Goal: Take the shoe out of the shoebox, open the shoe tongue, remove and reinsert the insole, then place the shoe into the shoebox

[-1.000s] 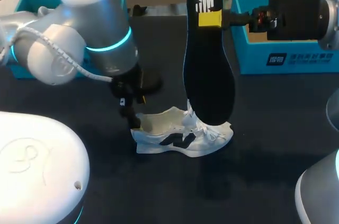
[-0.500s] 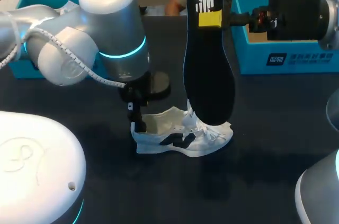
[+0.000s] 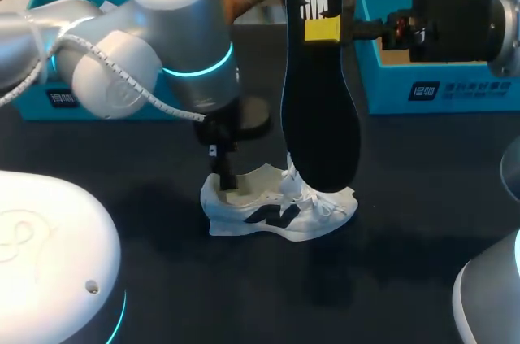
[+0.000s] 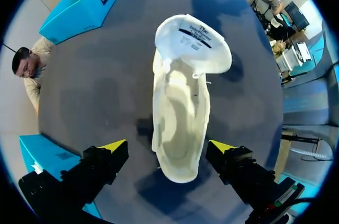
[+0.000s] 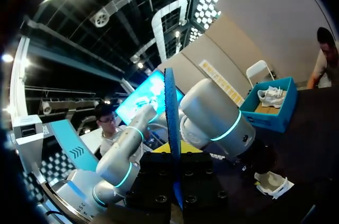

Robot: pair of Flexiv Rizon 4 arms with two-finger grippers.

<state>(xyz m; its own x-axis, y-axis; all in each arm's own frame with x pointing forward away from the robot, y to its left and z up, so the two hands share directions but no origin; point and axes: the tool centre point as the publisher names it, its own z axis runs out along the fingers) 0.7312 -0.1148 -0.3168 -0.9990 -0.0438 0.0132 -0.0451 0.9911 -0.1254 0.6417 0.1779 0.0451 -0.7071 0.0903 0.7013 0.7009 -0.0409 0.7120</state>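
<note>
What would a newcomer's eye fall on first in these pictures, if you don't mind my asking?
First, the long black insole, held upright above the table by the right gripper, with its lower end well above the white shoe. Next, the left gripper, which is open, with its yellow tips on either side of the shoe's heel end.

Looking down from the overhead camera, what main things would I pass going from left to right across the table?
Left arm → black insole, held upright → blue box.
</note>
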